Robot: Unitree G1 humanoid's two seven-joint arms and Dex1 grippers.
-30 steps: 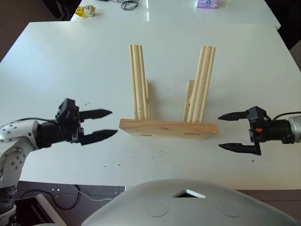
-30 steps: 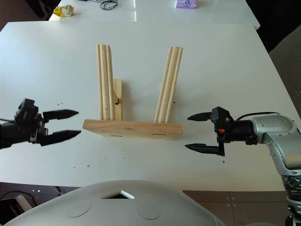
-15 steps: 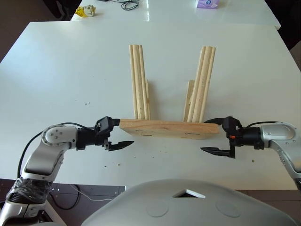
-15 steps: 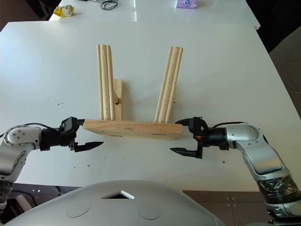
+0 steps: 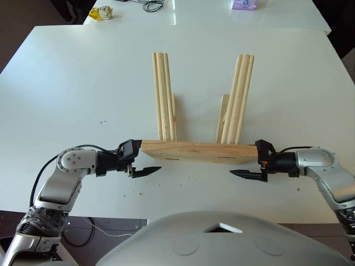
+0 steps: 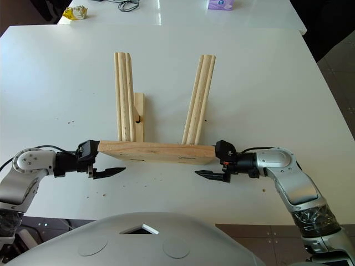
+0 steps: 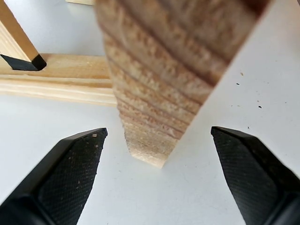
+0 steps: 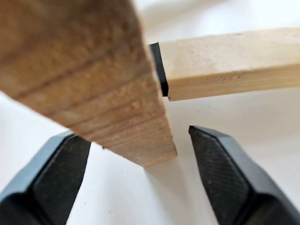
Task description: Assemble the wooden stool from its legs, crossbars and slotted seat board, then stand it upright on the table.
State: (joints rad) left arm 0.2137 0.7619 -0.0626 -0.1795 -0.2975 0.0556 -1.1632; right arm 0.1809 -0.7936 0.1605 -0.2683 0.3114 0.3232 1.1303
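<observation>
Pale pine makes up the whole stool [image 5: 199, 111], which lies tipped on its side on the white table [image 5: 72, 83]. Its seat board [image 5: 198, 152] stands on its long edge nearest the robot. From the seat board's far face two bundles of legs [image 5: 162, 94] run flat along the tabletop, and short crossbars [image 5: 223, 116] are tucked between them, close to the board. The parts look joined, so the work left is probably only to raise it. That would explain the hold: the left gripper [image 7: 157, 135] sits at the seat board's left end and the right gripper [image 8: 138, 136] at its right end. Each has its jaws spread wide, one black ribbed finger on either side of the board's thickness and clear of the wood. Neither is clamped yet. Gripping both ends at once should let the arms swing the board level without twisting the legs out of their slots.
</observation>
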